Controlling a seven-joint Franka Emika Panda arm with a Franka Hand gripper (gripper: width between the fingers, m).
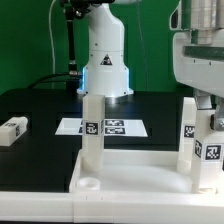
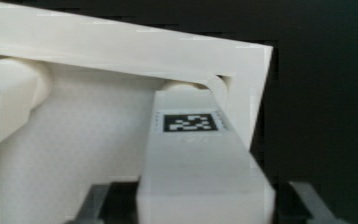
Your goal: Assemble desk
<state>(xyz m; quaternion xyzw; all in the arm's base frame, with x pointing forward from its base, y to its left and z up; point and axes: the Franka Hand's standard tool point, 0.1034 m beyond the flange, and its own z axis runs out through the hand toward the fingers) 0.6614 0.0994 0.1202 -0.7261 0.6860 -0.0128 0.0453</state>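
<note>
Jaws partly closed, clamping a tagged leg (image 2: 197,165) between them. Tabletop (image 2: 140,60) rim directly ahead of jaws. Another upright leg (image 1: 92,125) stands well apart from jaws.

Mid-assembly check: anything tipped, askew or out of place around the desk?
One leg lies on its side on the black table at the exterior view's left, apart from the tabletop. It is loose, probably just not fitted yet. The standing legs look upright. No damage or spill shows.
</note>
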